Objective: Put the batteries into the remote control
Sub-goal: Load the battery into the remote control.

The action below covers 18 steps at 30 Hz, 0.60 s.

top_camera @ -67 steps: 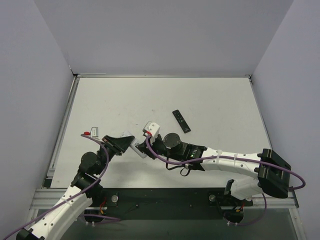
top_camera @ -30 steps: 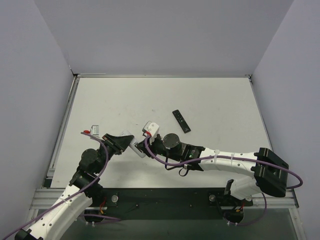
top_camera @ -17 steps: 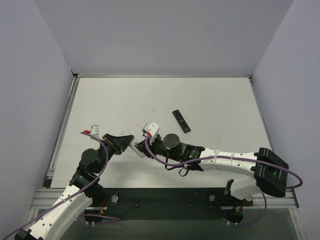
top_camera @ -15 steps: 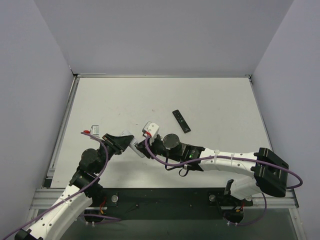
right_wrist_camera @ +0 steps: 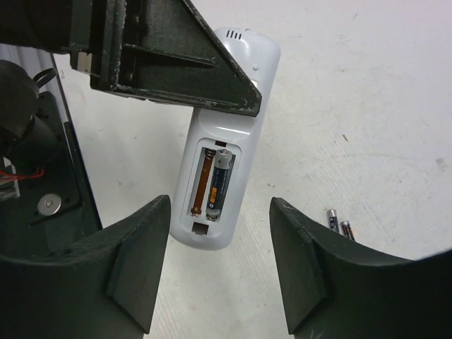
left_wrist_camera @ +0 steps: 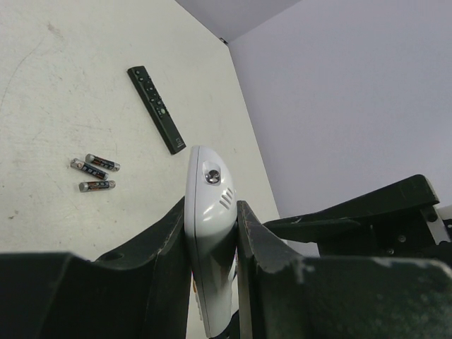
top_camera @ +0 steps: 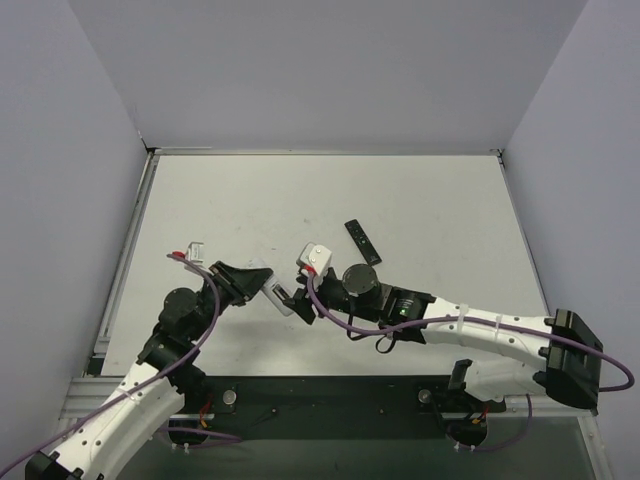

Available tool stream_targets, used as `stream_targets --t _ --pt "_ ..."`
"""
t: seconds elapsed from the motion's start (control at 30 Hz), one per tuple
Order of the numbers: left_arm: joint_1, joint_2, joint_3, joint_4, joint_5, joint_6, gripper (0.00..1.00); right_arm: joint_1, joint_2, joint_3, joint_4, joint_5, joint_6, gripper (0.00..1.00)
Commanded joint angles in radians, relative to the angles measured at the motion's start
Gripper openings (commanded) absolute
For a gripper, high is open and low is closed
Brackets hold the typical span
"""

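My left gripper is shut on the white remote control and holds it off the table, also in the top view. In the right wrist view its back faces me with the compartment open. One battery sits in the right slot; the left slot holds one too, its copper-brown side showing. My right gripper is open and empty, just short of the remote's lower end, seen from above too. Three loose batteries lie on the table; two show in the right wrist view.
The slim black remote lies on the white table beyond my right wrist, also in the left wrist view. The left gripper's fingers cross the top of the right wrist view. Grey walls enclose the table.
My right arm has drawn back to the right, its gripper a little away from the remote. My left arm has shifted slightly, still holding the remote.
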Motion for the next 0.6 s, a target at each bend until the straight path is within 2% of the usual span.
stream_targets --t 0.0,0.23,0.37,0.57 --pt "0.001 0.039 0.107 0.014 0.075 0.057 0.00 -0.034 -0.116 0.067 -0.138 -0.101 -0.080 0.54" --pt "0.001 0.146 0.184 0.026 0.216 0.105 0.00 -0.135 -0.220 0.082 -0.237 -0.304 -0.155 0.56" --pt "0.002 0.200 0.233 0.015 0.293 0.132 0.00 -0.149 -0.258 0.071 -0.263 -0.396 -0.368 0.60" --pt "0.002 0.244 0.279 0.020 0.365 0.155 0.00 -0.149 -0.249 0.094 -0.303 -0.460 -0.482 0.59"
